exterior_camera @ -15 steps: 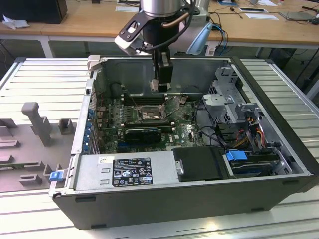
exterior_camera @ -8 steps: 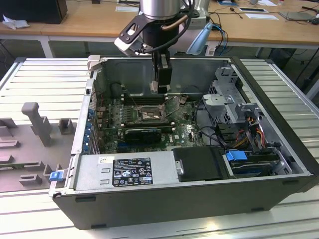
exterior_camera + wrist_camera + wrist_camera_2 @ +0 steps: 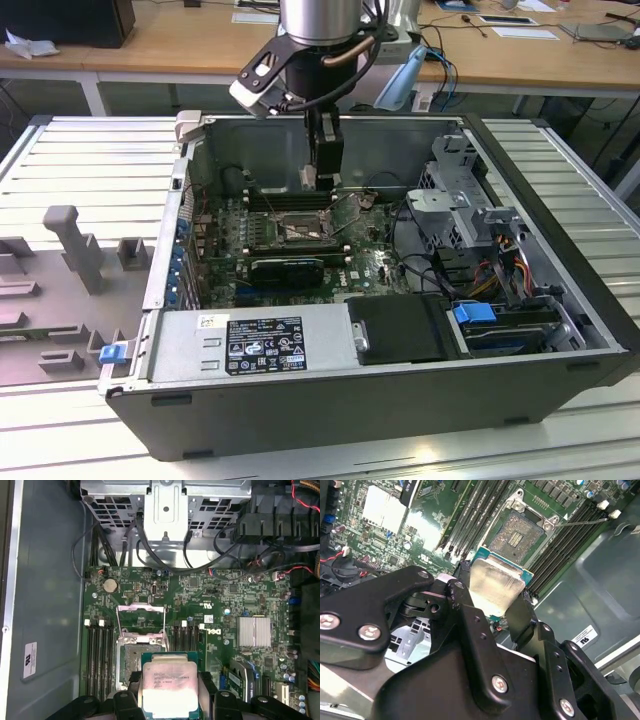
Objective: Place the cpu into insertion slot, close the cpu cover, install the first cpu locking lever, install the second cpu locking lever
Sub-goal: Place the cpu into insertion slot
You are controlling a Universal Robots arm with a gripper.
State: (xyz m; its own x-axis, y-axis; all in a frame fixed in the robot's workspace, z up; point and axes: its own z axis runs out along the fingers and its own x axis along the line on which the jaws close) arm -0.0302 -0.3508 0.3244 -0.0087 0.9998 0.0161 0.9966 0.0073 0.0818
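My gripper (image 3: 492, 594) is shut on the cpu (image 3: 496, 585), a flat square chip with a pale silver face, with one black finger on each of two opposite edges. In the first wrist view the cpu (image 3: 169, 685) hangs above the motherboard, overlapping one corner of the insertion slot (image 3: 127, 662). The insertion slot (image 3: 516, 535) is bare, its dark contact field showing inside a silvery rim. The cpu cover (image 3: 141, 608) stands flipped open beside it. A thin locking lever (image 3: 582, 522) sticks out, unlatched. In the exterior view the gripper (image 3: 322, 180) hovers inside the open case, above the slot (image 3: 295, 232).
Long black memory slots (image 3: 97, 660) flank the socket on both sides. A finned heat sink (image 3: 254, 631) and a black card (image 3: 285, 268) sit nearby. The power supply (image 3: 250, 345), drive cage (image 3: 455, 190) and cables line the case. A grey fixture (image 3: 75, 245) stands at the exterior view's left.
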